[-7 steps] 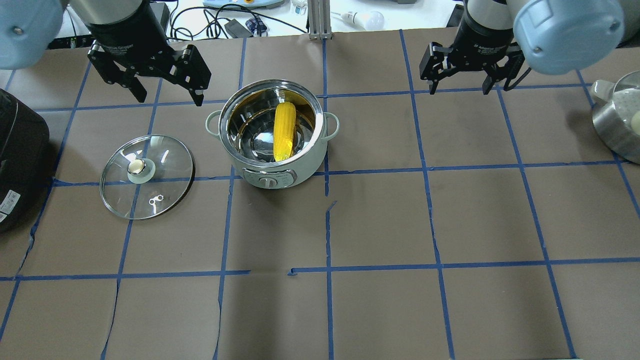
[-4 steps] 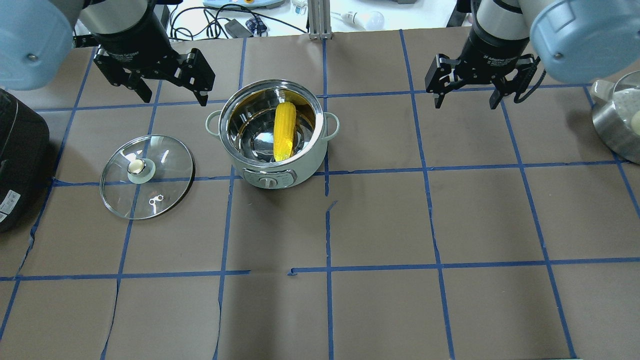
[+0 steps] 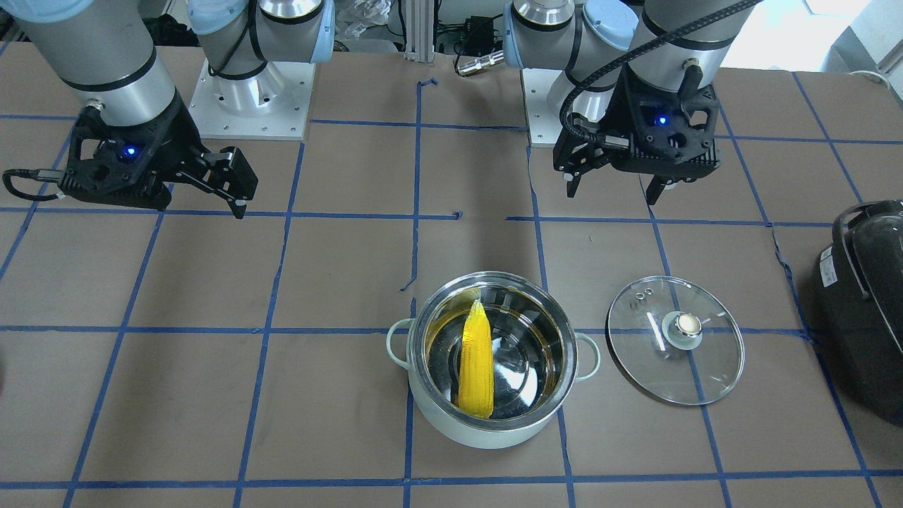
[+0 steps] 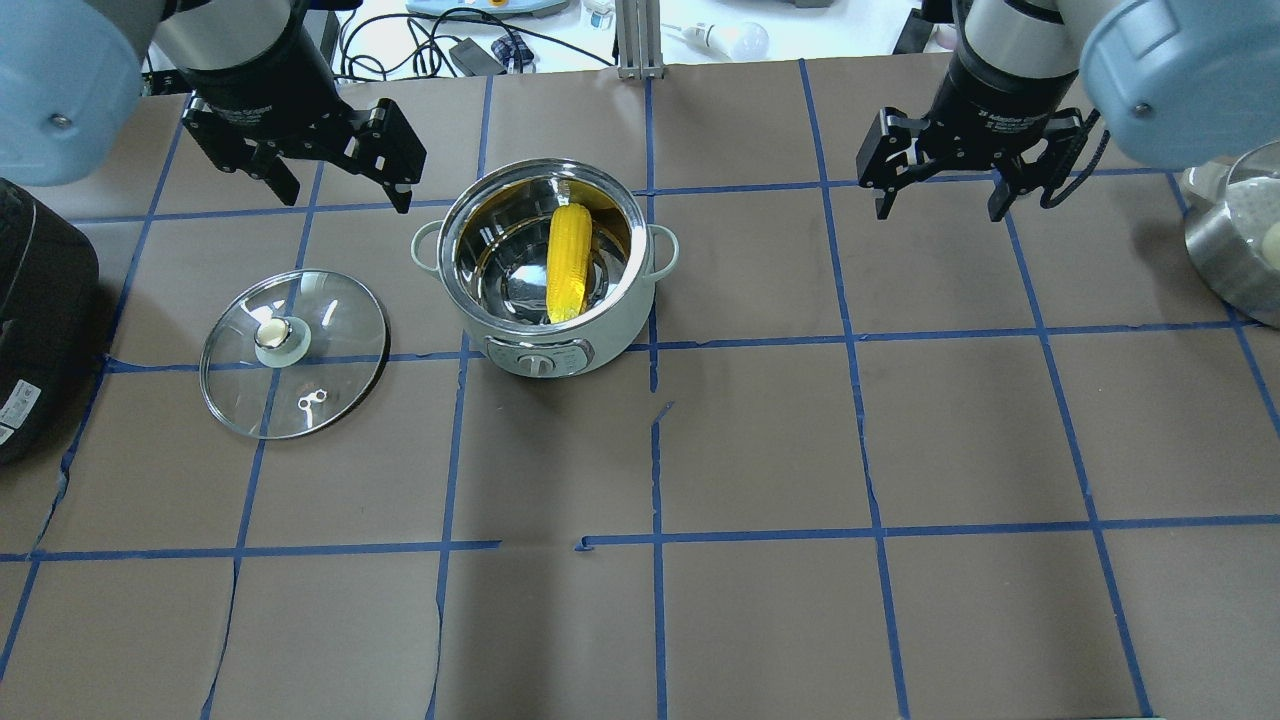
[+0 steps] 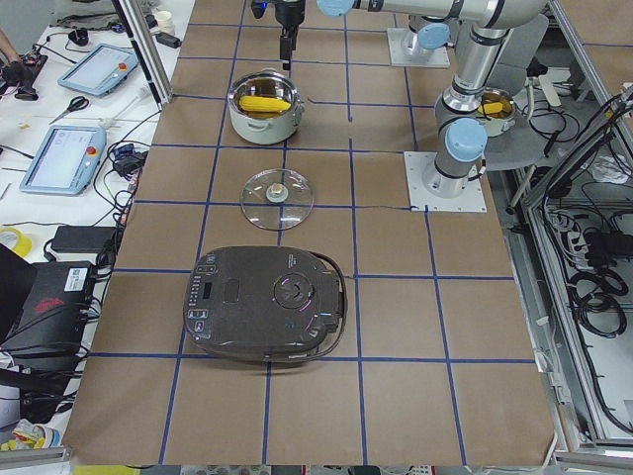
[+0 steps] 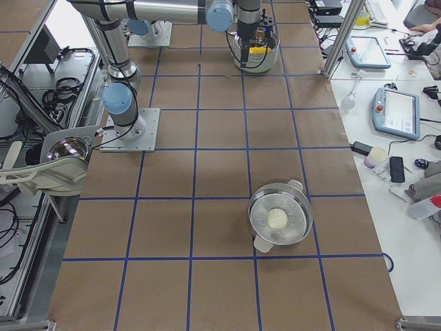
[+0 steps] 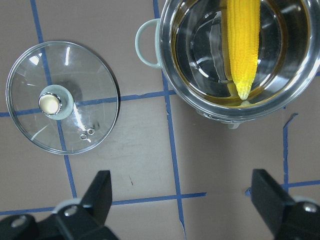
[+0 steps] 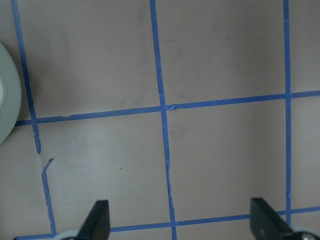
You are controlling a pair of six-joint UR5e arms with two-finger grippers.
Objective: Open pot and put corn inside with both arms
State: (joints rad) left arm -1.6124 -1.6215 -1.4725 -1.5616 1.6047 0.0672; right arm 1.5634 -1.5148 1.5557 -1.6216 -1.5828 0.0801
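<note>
The left gripper (image 4: 343, 196) has its fingers spread wide w/ nothing betw. them. It hangs above the table (image 4: 760, 450), behind and to the left of the pot (image 4: 618, 318) in the overhead view, not touching it. In its wrist cam both black fingers sit at the bottom corners, far apart.

The right gripper (image 4: 940, 212) is also wide apart and empty. It is over bare brown paper, well to the right of the pot. Its wrist cam shows only the tape lines (image 8: 162, 150) and a thin piece of the pot's green wall at the left edge.

The pot stands upright near the table's middle, w/o cover. The corn (image 4: 568, 262) is inside on the steel, its thin tip toward the side w/ the control dial (image 4: 540, 363) and its thick end toward the far wall.

The lid (image 4: 335, 320) lies flat on the table just left of the pot, apart from it, w/ the knob (image 4: 275, 338) up.

At the table's left edge is a black appliance (image 4: 30, 300), and at the right edge a steel pot (image 4: 1225, 260).
</note>
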